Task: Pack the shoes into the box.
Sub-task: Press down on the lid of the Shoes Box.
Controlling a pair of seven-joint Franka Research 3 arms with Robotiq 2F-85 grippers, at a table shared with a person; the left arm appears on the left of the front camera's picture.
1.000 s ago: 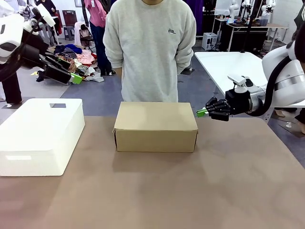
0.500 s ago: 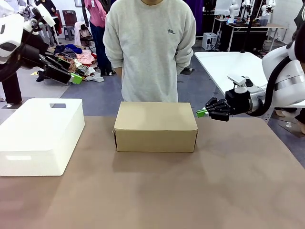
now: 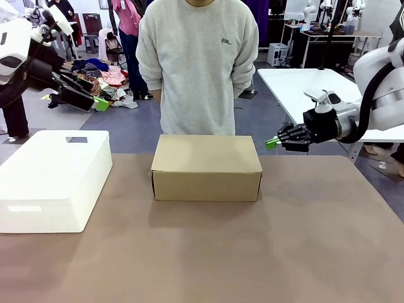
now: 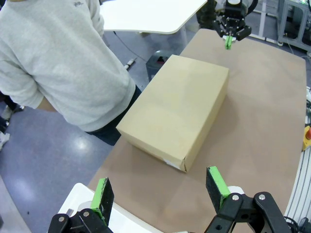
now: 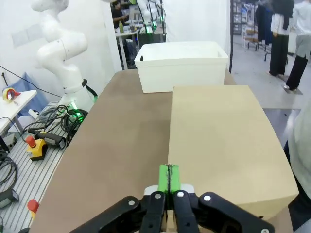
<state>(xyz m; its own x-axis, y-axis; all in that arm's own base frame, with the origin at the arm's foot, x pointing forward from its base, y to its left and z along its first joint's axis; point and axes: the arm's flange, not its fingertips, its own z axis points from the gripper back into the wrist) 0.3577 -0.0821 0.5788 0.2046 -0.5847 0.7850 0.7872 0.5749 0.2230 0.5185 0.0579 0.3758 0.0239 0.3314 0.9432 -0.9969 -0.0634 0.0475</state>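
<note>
While its green pads pressed together on nothing, the right gripper [image 3: 273, 143] hung just off the closed cardboard shoebox's [image 3: 206, 166] right end. Left gripper [image 4: 162, 194] gaped wide, empty, high above the white plastic bin [image 3: 52, 178]. Shoes presumably inside the box, unseen. A person [image 3: 198, 64] stood behind it.

1 box [image 3: 206, 165], 1 white bin [image 3: 53, 178], 2 end effectors, 1 person [image 3: 199, 63].
</note>
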